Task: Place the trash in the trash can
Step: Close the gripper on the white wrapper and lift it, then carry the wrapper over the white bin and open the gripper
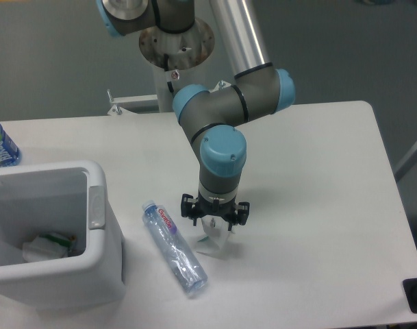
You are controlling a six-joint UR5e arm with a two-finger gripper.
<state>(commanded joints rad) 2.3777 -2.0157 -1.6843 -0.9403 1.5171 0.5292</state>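
1. Gripper (214,223) sits low over the crumpled white wrapper (216,240), fingers pointing down with the jaws spread wide, one to each side of the wrapper's upper end; nothing is held yet, and whether the fingertips touch the wrapper cannot be told from this view.
2. The wrapper lies on the table (318,171) just right of the crushed bottle (174,247), which lies aslant with its cap toward the trash can (54,233). The two pieces are close but apart.
3. The step in hand, as I judge it, is picking up the wrapper. To do it well, the fingers should go down until they straddle the bulk of the wrapper, not only its raised edge, then close fully, since thin crumpled film gives way and slips out of a loose pinch.
4. Keep the finger nearer the bottle clear of it, so the closing does not nudge it or trap it along with the wrapper.
5. Lift straight up before moving to the can, high enough to pass over the can's thick rim, and release only when well inside the opening.
6. The can stands at the table's left edge with some white and green scrap (47,245) already at its bottom; the bottle would follow afterwards.
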